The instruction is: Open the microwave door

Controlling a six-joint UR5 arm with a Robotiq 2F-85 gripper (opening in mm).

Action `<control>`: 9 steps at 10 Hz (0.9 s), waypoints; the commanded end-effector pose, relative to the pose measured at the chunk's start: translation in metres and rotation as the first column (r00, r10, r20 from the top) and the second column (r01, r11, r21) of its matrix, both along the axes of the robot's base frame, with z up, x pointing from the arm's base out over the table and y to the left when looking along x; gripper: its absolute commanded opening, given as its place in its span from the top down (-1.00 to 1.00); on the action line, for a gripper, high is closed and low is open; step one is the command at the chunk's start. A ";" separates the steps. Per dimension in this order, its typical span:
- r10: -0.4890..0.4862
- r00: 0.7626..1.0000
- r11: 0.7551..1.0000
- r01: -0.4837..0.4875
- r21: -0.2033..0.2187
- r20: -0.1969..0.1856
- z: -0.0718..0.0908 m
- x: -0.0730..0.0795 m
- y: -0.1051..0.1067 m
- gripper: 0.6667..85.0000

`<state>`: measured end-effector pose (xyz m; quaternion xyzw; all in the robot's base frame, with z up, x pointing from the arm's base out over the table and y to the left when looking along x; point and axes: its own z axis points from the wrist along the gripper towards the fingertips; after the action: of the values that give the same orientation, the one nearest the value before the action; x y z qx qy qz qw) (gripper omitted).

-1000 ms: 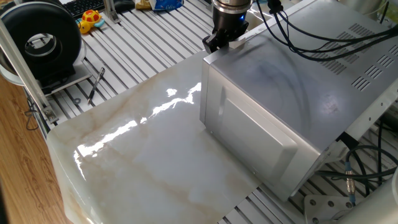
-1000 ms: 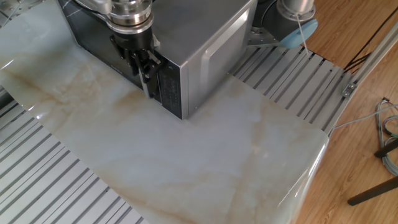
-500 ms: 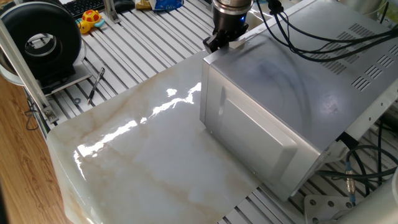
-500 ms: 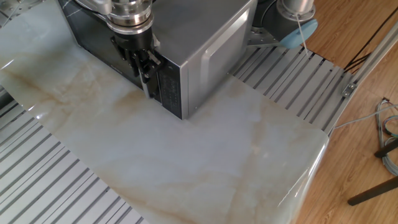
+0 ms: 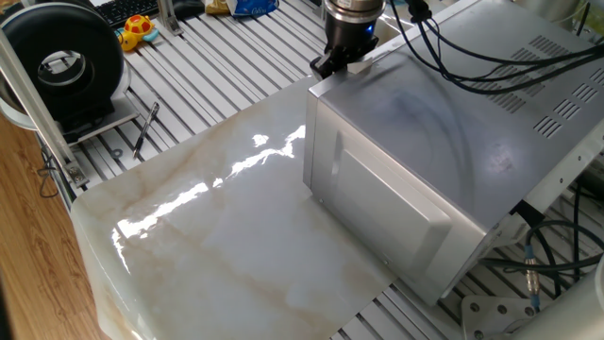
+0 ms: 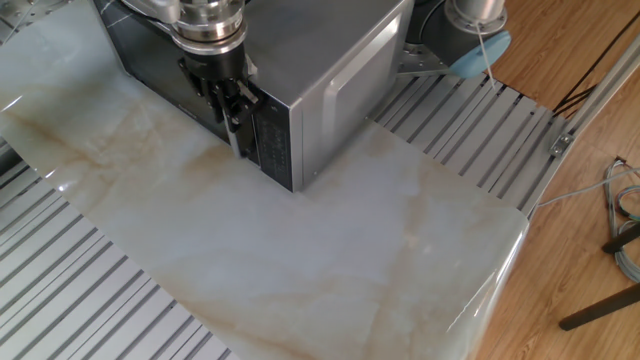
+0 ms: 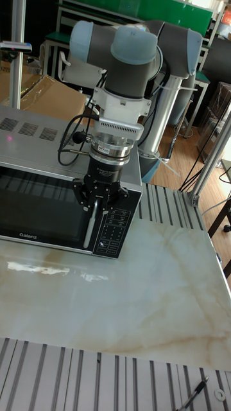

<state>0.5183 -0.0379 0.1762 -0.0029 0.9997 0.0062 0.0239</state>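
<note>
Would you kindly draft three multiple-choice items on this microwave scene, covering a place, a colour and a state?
1. Where is the gripper?
A. over bare table
B. at the door handle
C. above the vent slots

2. What colour is the microwave casing?
A. silver-grey
B. red
C. white

3. How is the door?
A. swung wide open
B. removed
C. shut against the box

Answers:
1 B, the tall view shows the fingers either side of the vertical handle by the keypad.
2 A, both fixed views show bare silver metal.
3 C, the dark glass front lies flush with the keypad panel.
</note>
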 end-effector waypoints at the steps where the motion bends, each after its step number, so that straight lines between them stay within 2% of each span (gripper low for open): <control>1: -0.002 1.000 1.000 0.002 0.013 0.001 0.001 -0.001 0.001 0.32; 7: -0.006 1.000 1.000 0.006 0.013 -0.007 0.002 -0.006 0.000 0.34; 9: -0.008 1.000 1.000 0.008 0.018 -0.005 0.001 -0.005 0.002 0.50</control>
<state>0.5123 -0.0397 0.1768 -0.0007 0.9998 0.0072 0.0197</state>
